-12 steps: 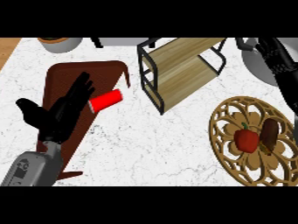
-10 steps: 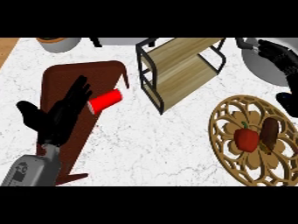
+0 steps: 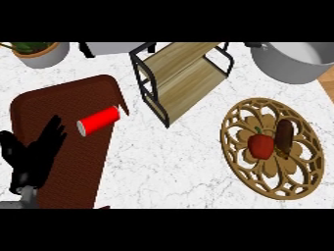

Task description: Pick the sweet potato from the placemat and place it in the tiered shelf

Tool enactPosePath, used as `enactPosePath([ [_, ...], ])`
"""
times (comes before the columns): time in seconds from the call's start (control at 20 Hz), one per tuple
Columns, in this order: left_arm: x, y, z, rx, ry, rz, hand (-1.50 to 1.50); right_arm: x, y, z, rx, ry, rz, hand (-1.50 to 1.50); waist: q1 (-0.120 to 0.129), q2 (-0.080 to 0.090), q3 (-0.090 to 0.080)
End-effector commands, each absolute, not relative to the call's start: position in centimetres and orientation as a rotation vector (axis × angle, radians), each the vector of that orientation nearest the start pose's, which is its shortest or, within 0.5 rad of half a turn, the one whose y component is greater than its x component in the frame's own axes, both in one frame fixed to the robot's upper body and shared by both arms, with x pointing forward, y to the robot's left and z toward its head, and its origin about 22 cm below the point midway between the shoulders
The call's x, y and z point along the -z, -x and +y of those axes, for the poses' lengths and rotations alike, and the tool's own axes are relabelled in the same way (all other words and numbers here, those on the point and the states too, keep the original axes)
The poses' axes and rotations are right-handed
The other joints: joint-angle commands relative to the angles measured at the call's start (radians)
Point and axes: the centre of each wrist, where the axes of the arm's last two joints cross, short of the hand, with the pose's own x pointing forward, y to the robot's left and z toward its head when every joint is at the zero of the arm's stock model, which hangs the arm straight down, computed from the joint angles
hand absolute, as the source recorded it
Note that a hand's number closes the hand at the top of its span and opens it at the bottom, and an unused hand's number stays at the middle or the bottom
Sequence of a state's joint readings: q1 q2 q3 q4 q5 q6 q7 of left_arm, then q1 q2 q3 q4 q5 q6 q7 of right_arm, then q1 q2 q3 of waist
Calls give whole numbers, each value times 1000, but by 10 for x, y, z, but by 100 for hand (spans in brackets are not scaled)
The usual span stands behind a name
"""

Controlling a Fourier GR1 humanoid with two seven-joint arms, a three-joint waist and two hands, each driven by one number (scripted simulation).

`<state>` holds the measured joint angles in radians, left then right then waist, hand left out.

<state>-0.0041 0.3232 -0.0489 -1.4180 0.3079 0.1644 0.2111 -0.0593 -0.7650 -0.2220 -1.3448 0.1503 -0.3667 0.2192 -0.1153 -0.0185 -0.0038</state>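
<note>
The sweet potato (image 3: 283, 138), a dark brown oblong, lies on a round wooden openwork placemat (image 3: 242, 117) at the right, beside a red fruit with a green stem (image 3: 262, 144). The tiered shelf (image 3: 184, 73), with wooden boards in a black frame, stands at the top centre, tilted in the view. My left hand (image 3: 32, 152) hovers open, fingers straight, over a dark brown rectangular mat (image 3: 61, 103) at the lower left, far from the sweet potato. My right hand does not show.
A red can (image 3: 99, 120) lies on its side at the brown mat's right edge, just beyond my left fingertips. A grey pot (image 3: 299, 61) stands at the top right. A potted plant (image 3: 43, 51) sits at the top left.
My left hand has drawn back toward the lower left, away from the red can. The right hand, earlier at the upper right edge, has left the view.
</note>
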Motion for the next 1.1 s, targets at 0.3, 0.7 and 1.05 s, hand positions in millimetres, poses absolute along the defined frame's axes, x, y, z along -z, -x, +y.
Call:
enactPosePath([
  [0.3, 28, -216, 319, -93, -144, -1099, 0, -111, -161, -402, -121, 1151, -1062, -150, 67, 6, -1],
  [0.7, 25, -249, 292, -37, -98, -1122, 0, -168, -176, -339, -229, 1072, -881, -150, 117, 23, 0],
  [1.05, 33, -246, 294, -24, -77, -1134, 0, -173, -203, -318, -131, 1192, -694, -150, 154, 29, -1],
])
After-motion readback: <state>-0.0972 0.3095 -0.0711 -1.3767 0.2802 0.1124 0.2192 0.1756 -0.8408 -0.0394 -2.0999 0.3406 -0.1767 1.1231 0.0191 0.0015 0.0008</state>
